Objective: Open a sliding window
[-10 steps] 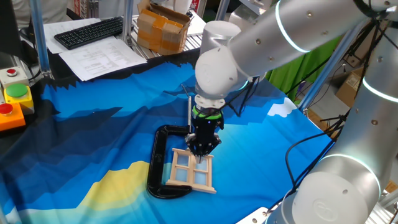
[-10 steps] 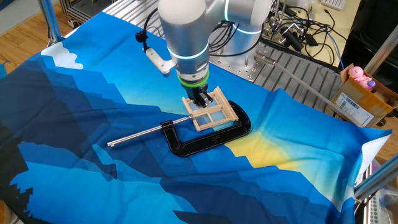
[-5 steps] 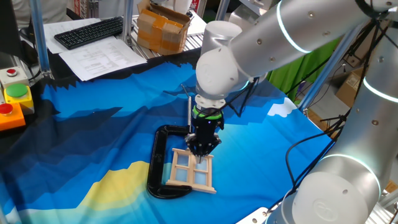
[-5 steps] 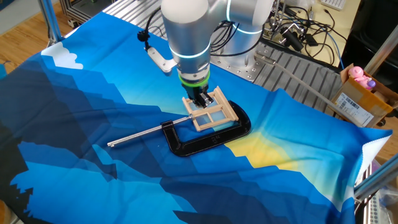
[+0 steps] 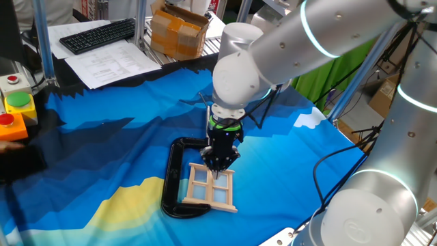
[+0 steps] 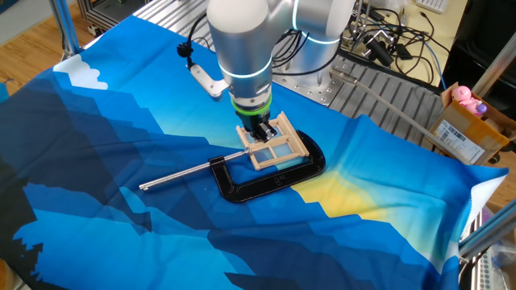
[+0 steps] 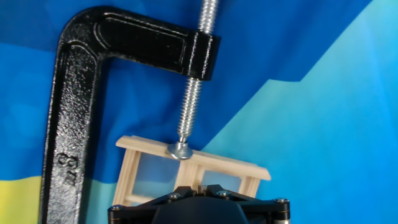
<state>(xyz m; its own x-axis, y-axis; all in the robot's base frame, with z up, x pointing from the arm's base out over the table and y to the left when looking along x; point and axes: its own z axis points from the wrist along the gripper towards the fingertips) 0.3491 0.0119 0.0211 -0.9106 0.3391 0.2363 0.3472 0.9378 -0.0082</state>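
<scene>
The sliding window is a small light wood frame with bluish panes. It lies flat on the blue cloth, held in a black C-clamp. It also shows in the other fixed view and in the hand view. My gripper points straight down onto the window's far half, also seen in the other fixed view. In the hand view the gripper has its jaws nearly together, with nothing held between them. The clamp's screw pad presses on the frame's edge.
The clamp's metal screw rod sticks out across the cloth. A yellow box with red and green buttons, a keyboard, papers and a cardboard box stand beyond the cloth. A dark blurred shape is at the left edge.
The gripper has shifted very slightly along the window while staying on it. A dark blurred shape has come in at the left edge of one fixed view.
</scene>
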